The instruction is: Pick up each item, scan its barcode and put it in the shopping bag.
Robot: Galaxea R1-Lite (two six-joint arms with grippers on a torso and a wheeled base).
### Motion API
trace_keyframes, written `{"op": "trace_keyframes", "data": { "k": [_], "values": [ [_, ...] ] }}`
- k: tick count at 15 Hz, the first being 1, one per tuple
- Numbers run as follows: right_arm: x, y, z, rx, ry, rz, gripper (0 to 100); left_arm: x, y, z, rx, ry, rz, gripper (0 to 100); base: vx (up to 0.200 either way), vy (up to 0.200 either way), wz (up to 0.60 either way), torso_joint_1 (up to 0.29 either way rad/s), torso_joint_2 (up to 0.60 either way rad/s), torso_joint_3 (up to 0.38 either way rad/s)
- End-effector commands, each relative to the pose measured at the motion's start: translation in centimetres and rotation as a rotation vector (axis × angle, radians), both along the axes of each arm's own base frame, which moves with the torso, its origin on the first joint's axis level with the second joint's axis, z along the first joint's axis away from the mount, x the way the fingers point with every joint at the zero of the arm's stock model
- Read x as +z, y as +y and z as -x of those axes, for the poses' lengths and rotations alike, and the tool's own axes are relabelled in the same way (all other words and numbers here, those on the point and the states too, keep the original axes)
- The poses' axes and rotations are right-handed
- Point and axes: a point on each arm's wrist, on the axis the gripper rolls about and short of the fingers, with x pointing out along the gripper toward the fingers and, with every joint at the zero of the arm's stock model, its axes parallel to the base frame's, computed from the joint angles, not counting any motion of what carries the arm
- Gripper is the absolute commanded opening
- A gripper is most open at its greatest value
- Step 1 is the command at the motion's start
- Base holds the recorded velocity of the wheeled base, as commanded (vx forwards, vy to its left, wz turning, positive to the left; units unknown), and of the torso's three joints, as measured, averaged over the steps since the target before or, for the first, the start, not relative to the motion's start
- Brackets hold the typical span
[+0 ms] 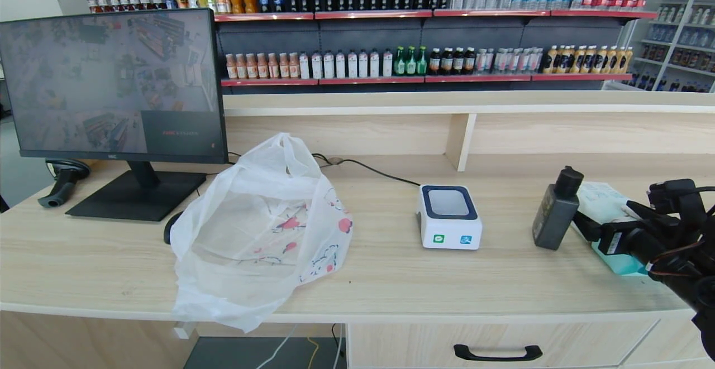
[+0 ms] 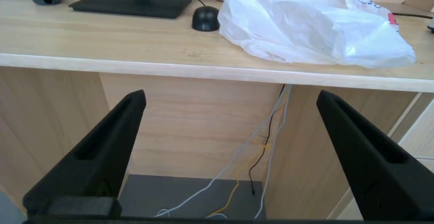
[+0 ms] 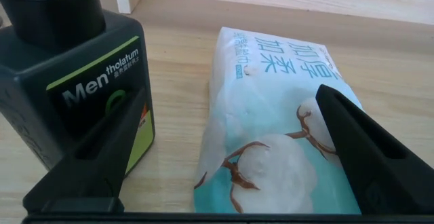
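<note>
A white plastic shopping bag [image 1: 257, 229] [image 2: 312, 20] lies slumped on the wooden counter [image 1: 391, 279], left of a small white barcode scanner [image 1: 448, 215]. At the right stands a dark grey bottle [image 1: 556, 210] [image 3: 74, 81] with a black cap, upright. Beside it lies a teal and white tissue pack [image 1: 600, 199] [image 3: 271, 136]. My right gripper [image 1: 606, 221] [image 3: 224, 149] is open, low over the tissue pack, one finger close beside the bottle. My left gripper [image 2: 230, 156] is open and holds nothing, in front of the counter's front edge [image 2: 203, 64], facing the bag.
A monitor [image 1: 111, 84] on a black stand [image 2: 132, 1] fills the counter's left end, with a handheld scanner [image 1: 61, 182] and a black mouse [image 1: 167, 226] [image 2: 205, 19] beside it. A raised wooden ledge [image 1: 463, 106] runs along the back. Cables hang under the counter [image 2: 264, 149].
</note>
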Motion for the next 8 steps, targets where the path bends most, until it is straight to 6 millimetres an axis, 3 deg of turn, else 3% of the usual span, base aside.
{"op": "trace_keyframes", "data": {
  "k": [1, 8],
  "values": [
    [-0.15, -0.04, -0.20, 0.001, 0.003, -0.001, 100, 0.00, 0.00, 0.00, 0.000, -0.001, 0.000, 100, 0.000, 0.000, 0.00, 0.000, 0.00, 0.000],
    [-0.18, -0.13, -0.83, 0.002, -0.006, 0.001, 100, 0.00, 0.00, 0.00, 0.000, -0.001, 0.000, 100, 0.000, 0.000, 0.00, 0.000, 0.00, 0.000]
  ]
}}
